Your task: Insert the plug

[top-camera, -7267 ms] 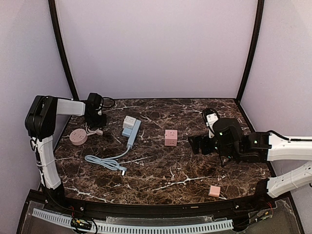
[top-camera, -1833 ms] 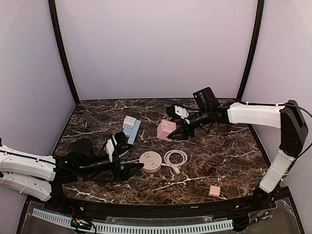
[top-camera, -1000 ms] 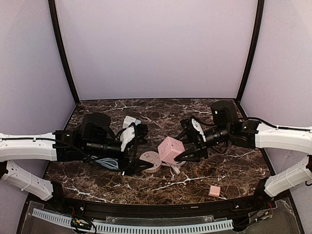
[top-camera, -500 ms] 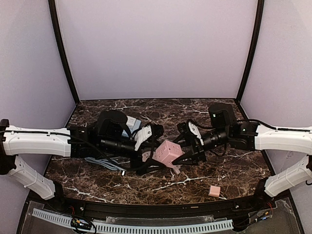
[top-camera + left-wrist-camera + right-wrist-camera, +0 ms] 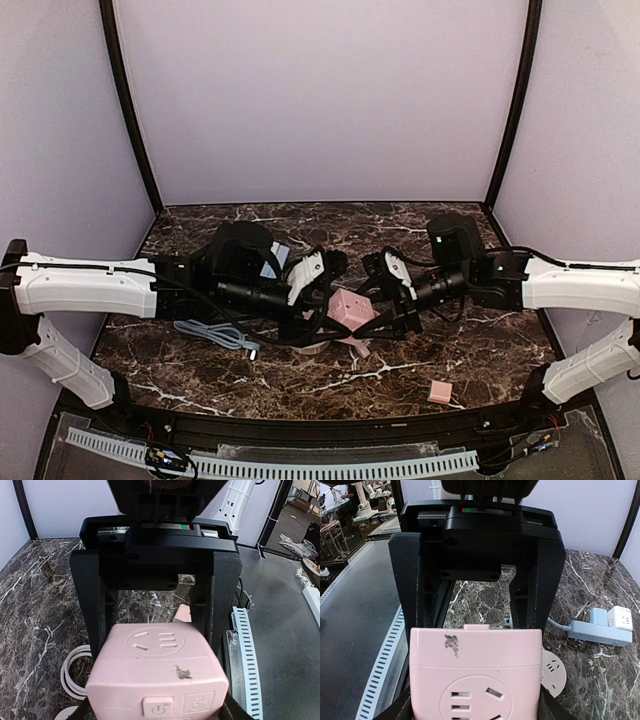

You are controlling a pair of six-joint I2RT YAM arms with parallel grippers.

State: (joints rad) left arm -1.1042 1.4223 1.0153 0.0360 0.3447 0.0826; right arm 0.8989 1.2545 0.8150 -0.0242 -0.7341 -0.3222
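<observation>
A pink cube socket (image 5: 348,308) hangs just above the marble table (image 5: 420,235) at its middle, gripped from both sides. My right gripper (image 5: 380,322) is shut on it from the right. My left gripper (image 5: 322,316) comes from the left, and its fingers (image 5: 95,605) press against the cube's sides. In the left wrist view the cube (image 5: 157,675) shows a socket face and a power button. The right wrist view shows another socket face of the cube (image 5: 476,675) between the fingers (image 5: 536,590). The plug shows just beside the cube; a loop of white cable (image 5: 70,672) shows too.
A round pink socket disc (image 5: 554,672) lies under the grippers, mostly hidden in the top view. A blue power strip (image 5: 600,632) with a white adapter (image 5: 620,617) lies at the back left, its cable (image 5: 215,333) trailing forward. A small pink block (image 5: 440,391) sits front right.
My left arm has reached right to the pink cube and its jaws have closed in on the cube's sides. The right gripper has kept its hold and barely moved.
</observation>
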